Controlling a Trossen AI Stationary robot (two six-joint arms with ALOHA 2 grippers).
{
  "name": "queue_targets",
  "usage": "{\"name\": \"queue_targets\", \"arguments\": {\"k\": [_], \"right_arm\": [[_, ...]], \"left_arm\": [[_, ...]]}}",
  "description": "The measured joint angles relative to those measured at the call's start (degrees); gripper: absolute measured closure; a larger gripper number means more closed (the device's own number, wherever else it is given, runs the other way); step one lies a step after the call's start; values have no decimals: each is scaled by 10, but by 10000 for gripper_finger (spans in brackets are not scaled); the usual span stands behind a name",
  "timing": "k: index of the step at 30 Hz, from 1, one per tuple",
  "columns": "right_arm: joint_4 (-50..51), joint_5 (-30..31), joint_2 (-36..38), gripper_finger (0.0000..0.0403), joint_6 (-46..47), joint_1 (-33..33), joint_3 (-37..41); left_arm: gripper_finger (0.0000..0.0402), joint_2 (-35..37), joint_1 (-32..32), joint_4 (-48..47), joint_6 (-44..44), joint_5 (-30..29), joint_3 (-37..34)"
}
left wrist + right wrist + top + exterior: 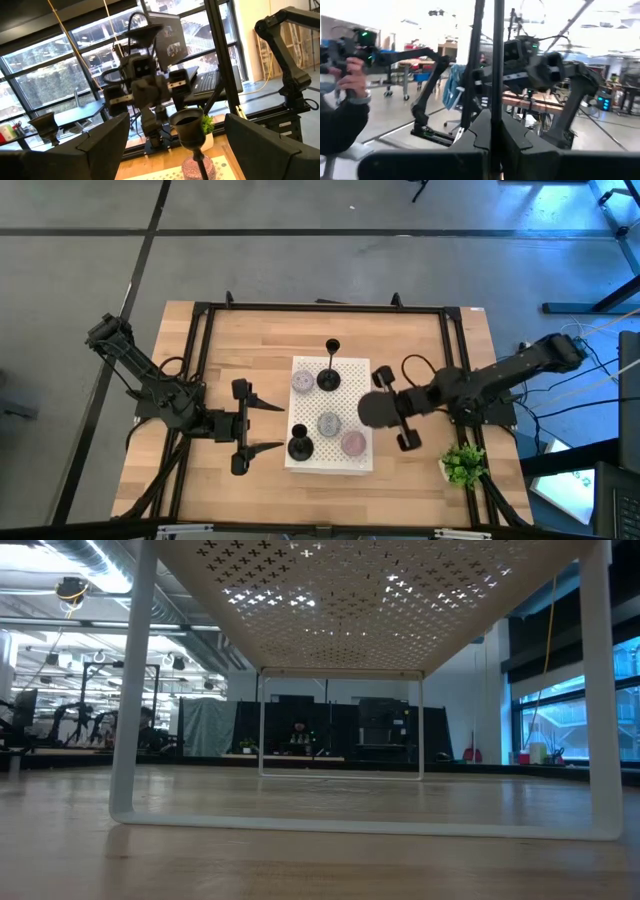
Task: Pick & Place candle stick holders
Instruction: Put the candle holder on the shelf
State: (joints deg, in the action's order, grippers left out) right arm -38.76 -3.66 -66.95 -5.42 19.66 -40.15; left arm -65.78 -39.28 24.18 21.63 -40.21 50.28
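Two black candle stick holders stand by their round bases on the white perforated stand (350,375): one at the far side (328,377), one at the near left corner (299,446). My left gripper (268,427) is open, level, just left of the near holder, whose cup (187,125) shows ahead between its fingers. My right gripper (385,408) is shut on the third holder (372,410) at the stand's right edge; it also shows in the left wrist view (145,35). My right gripper pinches the holder's thin stem (493,107) between its two fingers, about midway up. The fingers come level from the table's right and lie across the stem. The holder is upside down with its base (145,34) above the fingers. Its base does not touch the stand.
Three round glittery grey and pink pieces (303,382) (329,423) (353,443) lie on the stand. A small green plant (462,465) sits at the near right corner. A black frame (200,315) rims the table. A person's hand (350,75) shows beyond the table.
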Motion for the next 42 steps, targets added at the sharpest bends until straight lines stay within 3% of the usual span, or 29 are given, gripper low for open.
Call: {"name": "queue_targets", "arguments": {"k": [14, 23, 31, 37, 42], "right_arm": [[-147, 8, -1, 389, 26, -67, 69], [-243, 101, -1, 389, 52, -91, 142], [-260, 179, -14, 389, 48, -92, 147], [-284, 256, -66, 389, 48, -91, 147], [-306, 261, -99, 389, 48, -91, 147]], "left_arm": [[80, 0, 1, -6, 0, -2, 0], [80, 0, 1, -6, 0, -2, 0], [80, 0, 3, -4, 0, -2, 0], [80, 0, 22, -4, -8, -2, 0], [80, 0, 41, -20, -29, -1, 0]]}}
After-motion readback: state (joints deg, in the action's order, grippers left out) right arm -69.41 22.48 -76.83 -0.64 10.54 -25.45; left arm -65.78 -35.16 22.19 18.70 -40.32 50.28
